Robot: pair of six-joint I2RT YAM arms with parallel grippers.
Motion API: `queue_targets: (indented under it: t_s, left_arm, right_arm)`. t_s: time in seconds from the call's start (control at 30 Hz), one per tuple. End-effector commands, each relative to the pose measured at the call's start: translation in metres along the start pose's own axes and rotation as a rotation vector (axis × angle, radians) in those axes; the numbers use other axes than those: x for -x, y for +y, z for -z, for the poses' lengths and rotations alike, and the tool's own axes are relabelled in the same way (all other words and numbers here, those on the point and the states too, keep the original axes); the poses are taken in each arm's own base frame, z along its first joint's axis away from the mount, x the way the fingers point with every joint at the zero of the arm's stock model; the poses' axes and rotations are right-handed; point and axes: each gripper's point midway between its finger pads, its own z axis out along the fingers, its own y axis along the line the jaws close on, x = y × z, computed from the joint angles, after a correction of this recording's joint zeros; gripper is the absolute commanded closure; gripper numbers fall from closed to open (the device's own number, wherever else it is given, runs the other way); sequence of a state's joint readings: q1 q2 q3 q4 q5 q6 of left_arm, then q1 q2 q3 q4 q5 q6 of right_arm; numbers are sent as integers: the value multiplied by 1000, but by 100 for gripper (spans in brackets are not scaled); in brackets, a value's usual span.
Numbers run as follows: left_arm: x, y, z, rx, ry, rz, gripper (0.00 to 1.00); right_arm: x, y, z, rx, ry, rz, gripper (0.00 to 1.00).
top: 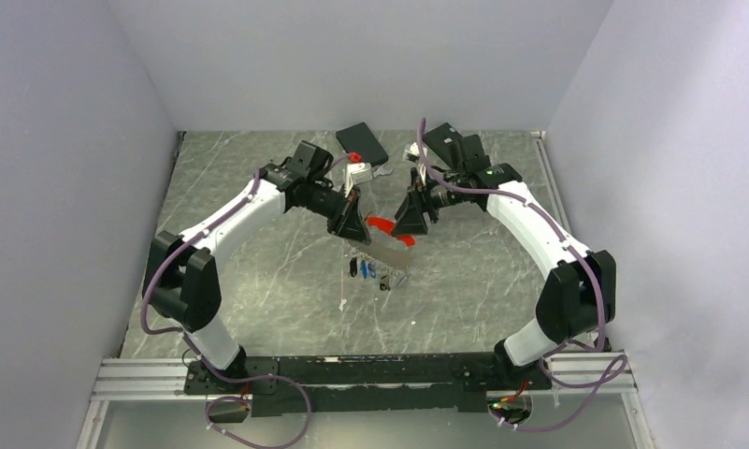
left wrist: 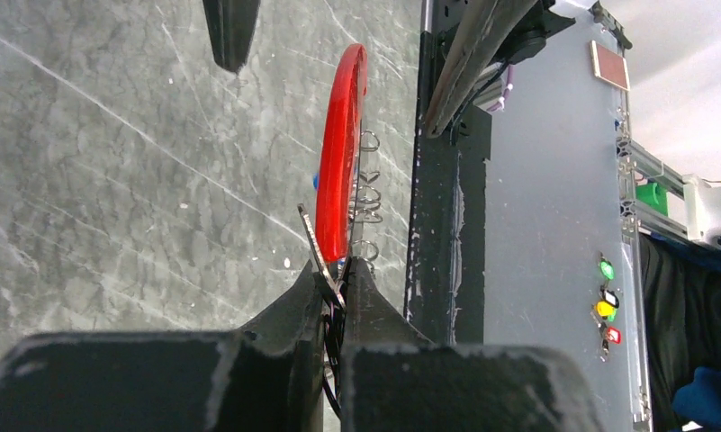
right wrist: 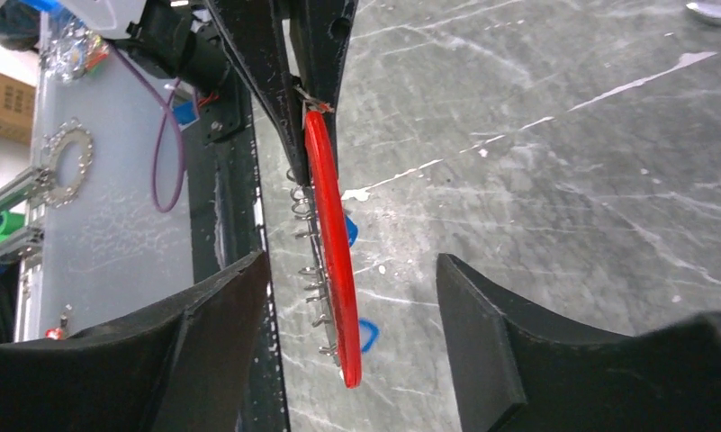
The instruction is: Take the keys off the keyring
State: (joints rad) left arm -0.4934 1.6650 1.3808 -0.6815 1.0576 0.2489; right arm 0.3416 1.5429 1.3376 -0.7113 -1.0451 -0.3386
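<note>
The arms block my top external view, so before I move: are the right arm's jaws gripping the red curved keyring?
Observer: No. The jaws of the right gripper stand open on either side of the red curved plastic keyring, not touching it.
Operator: And the left arm?
Observer: The jaws of the left gripper are shut on one end of the keyring.
Operator: What runs along its edge?
Observer: A row of small grey wire loops lines one side of it.
</note>
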Motion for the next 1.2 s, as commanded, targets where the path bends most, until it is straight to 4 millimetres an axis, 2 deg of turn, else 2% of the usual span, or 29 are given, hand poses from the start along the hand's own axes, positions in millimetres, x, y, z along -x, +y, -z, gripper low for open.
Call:
queue_targets:
  t_s: [0.0, 0.13, 0.27, 0.47, 0.6, 0.63, 0.7, 0.77, 0.87, 0.9, 0.93, 1.07, 1.17]
  left_arm:
    - [21, -30, 8, -62, -26, -82, 100]
    - [27, -34, 8, -72, -36, -91, 100]
    - [31, -38, 9, -89, -48, -88, 100]
    - [31, -39, 9, -88, -47, -88, 100]
    - [30, -40, 10, -91, -46, -82, 100]
    - [30, -39, 11, -84, -45, -78, 100]
    - [33, -36, 17, -71, -54, -66, 84]
    - [38, -30, 30, -47, -77, -43, 61]
    - [50, -17, 62, 9, -145, -13, 27]
    - [53, -13, 74, 34, -171, -6, 8]
    - [57, -9, 87, 58, -201, -4, 2]
    - [64, 2, 128, 154, -282, -13, 0]
    - [64, -2, 136, 167, -287, -59, 1]
  right_arm:
    - [1, 25, -8, 94, -15, 39, 33]
    - [-2, 37, -16, 145, -12, 35, 38]
    - [-9, 39, -22, 182, 5, 9, 44]
    - [-6, 47, -24, 237, 3, -34, 70]
    - [-3, 49, -24, 251, -3, -55, 100]
    - [-3, 49, -24, 253, -3, -64, 100]
    - [1, 50, -23, 249, -7, -66, 100]
    - [8, 48, -19, 220, -20, -56, 100]
    - [23, 42, -11, 138, -48, -20, 100]
    - [29, 41, -7, 112, -55, 3, 100]
    - [34, 41, -4, 89, -61, 21, 100]
    - [43, 39, 6, 9, -46, 76, 100]
    - [45, 42, 12, -14, -29, 114, 100]
